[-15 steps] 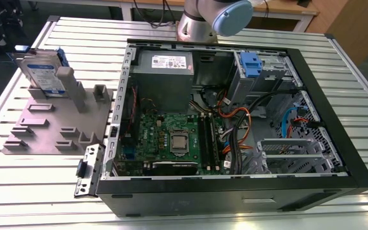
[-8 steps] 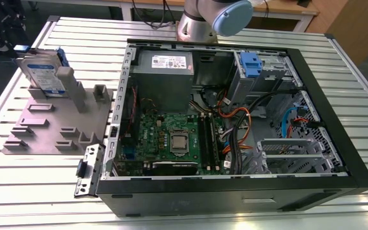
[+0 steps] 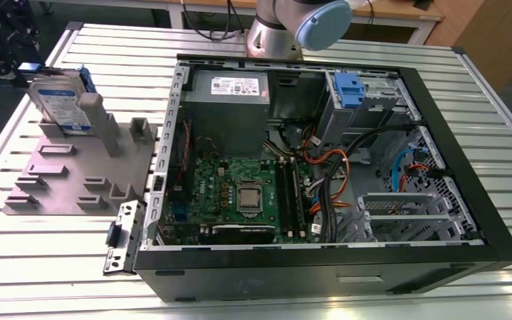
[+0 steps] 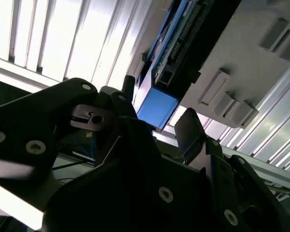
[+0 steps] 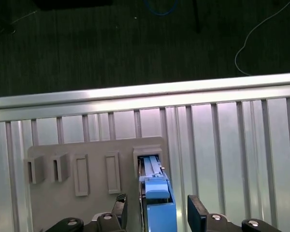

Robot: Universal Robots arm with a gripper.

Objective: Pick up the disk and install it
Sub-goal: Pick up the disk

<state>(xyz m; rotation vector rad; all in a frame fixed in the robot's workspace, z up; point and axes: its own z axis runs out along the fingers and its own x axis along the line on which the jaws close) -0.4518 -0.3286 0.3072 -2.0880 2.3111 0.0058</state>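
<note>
The disk stands on edge in a slot of the grey holder at the exterior view's left, its white-and-blue label facing out. In the first wrist view I look down on the disk's blue carrier. My gripper is open, with a dark finger on either side of the carrier and a gap on both sides. In the second wrist view the blue end of the disk lies between my fingertips. The frames do not settle how far above the disk the fingers are.
The open computer case lies on the slatted metal table, with a motherboard, cables and a drive bay holding a blue clip. The arm's base stands behind the case. The holder has several empty slots. Beyond the table edge is dark floor.
</note>
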